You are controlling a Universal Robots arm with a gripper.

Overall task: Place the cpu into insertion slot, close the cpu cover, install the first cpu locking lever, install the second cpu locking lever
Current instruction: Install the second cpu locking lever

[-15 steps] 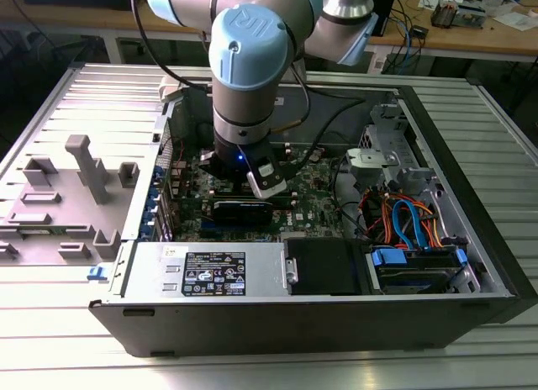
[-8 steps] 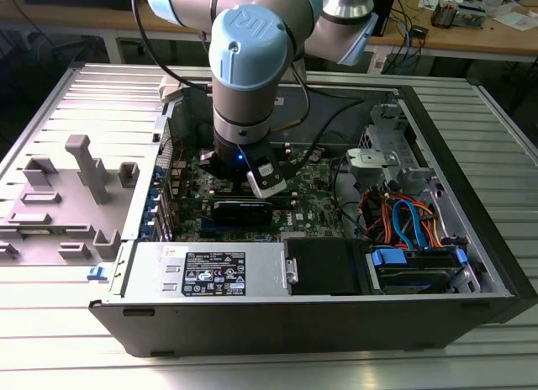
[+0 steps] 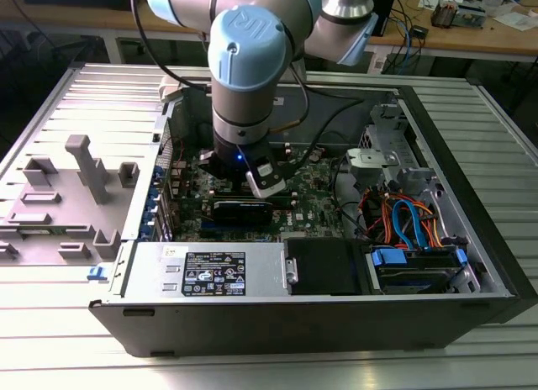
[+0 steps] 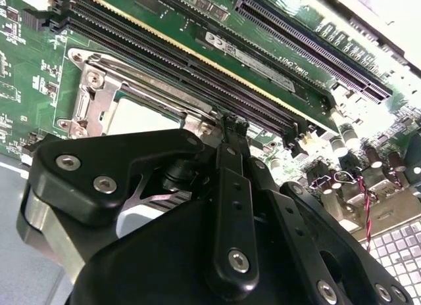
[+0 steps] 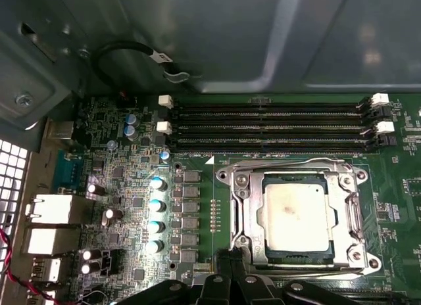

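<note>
Counting one cpu (image 5: 294,217) seated in one insertion slot (image 5: 253,216), cpu cover (image 5: 350,213) down around it; my gripper (image 4: 231,124), fingers pinched closed on nothing, hovers just beside the socket's edge, four memory slots (image 5: 263,125) nearby.

ribbed aluminium worktable (image 3: 76,339) under even light; wooden bench (image 3: 471,39) behind, cluttered with cables and small electronics.

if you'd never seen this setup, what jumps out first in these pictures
In the exterior view, the grey arm with the pale blue joint cap reaches down into the open black computer case, over its green circuit board. In the first wrist view, the flat silver-grey square cpu lies in the socket, with the thin silver cover frame down around it. The black gripper sits at the socket's edge.
</note>
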